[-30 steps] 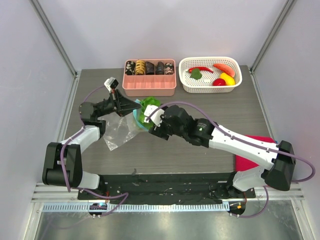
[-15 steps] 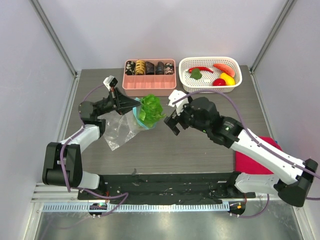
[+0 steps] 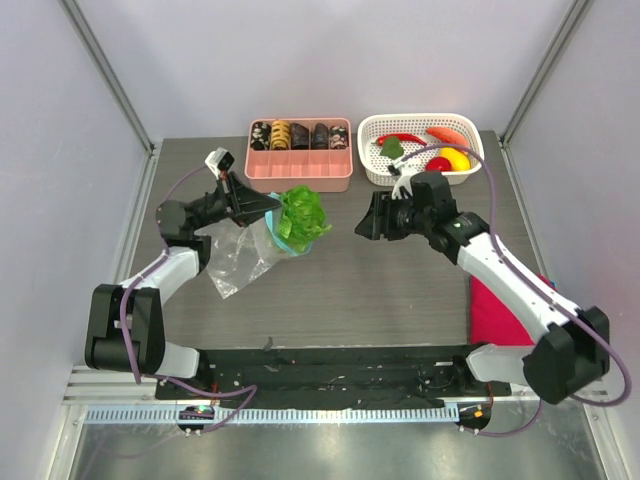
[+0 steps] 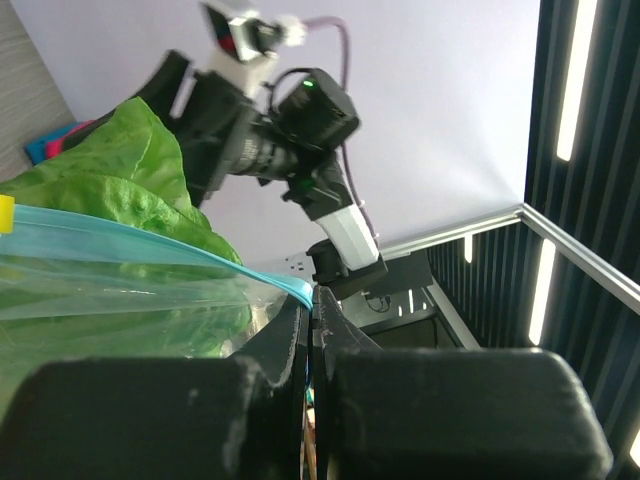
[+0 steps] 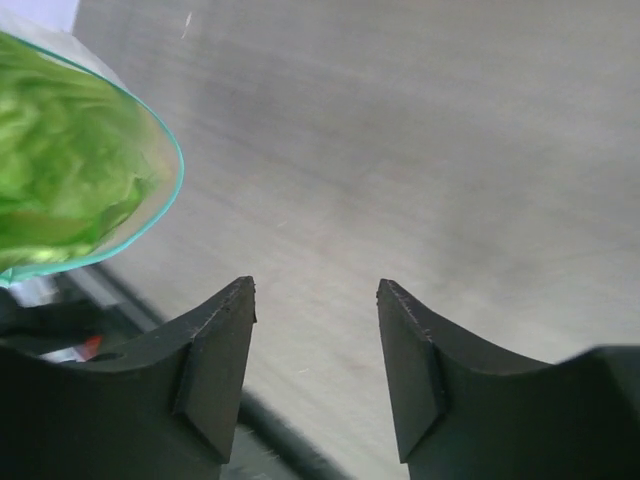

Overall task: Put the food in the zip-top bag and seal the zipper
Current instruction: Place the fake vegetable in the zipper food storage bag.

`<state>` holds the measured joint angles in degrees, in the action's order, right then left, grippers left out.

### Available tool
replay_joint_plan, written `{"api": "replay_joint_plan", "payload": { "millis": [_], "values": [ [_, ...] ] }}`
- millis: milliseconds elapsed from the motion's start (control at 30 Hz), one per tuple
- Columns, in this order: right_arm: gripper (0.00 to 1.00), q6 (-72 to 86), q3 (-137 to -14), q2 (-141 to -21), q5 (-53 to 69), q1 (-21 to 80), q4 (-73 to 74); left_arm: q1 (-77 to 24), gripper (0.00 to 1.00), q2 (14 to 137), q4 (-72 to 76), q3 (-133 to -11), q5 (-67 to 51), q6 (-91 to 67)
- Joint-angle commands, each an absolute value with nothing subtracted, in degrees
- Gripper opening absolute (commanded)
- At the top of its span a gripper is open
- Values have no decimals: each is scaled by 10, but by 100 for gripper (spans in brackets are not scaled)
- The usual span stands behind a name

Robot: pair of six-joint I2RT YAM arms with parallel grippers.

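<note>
My left gripper (image 3: 268, 205) is shut on the light-blue zipper (image 4: 190, 252) at the mouth of the clear zip-top bag (image 3: 236, 260) and holds the mouth up and open. Green lettuce (image 3: 301, 214) sticks out of the bag mouth; it also shows in the left wrist view (image 4: 120, 180) and the right wrist view (image 5: 60, 190). My right gripper (image 3: 362, 222) is open and empty, to the right of the bag, apart from it. A red chili (image 3: 400, 138), a red tomato (image 3: 437, 164), a yellow piece (image 3: 456, 157) and an orange piece (image 3: 445, 135) lie in the white basket (image 3: 372, 172).
A pink compartment tray (image 3: 298, 176) with dark rolls stands at the back centre, just behind the bag. A red cloth (image 3: 492, 318) lies at the right under the right arm. Metal frame posts stand at the table's back corners.
My right gripper let go of the lettuce at the bag mouth and drew back to the right, open and empty. The lettuce now stands in the bag. The left gripper held still.
</note>
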<state>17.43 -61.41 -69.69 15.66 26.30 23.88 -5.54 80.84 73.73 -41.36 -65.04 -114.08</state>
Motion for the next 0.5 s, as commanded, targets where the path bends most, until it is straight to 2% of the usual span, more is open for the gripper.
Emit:
{"api": "replay_joint_plan", "payload": {
  "millis": [0,133,467],
  "values": [
    [56,355,-578,-743,297,258,139,-54,1,802,886,-441,-639,-1158],
    [51,416,-559,-782,320,267,22,-54,0,798,886,-441,-636,-1161],
    [48,467,-575,-871,330,294,-50,-54,0,800,886,-442,-636,-1166]
  ]
}}
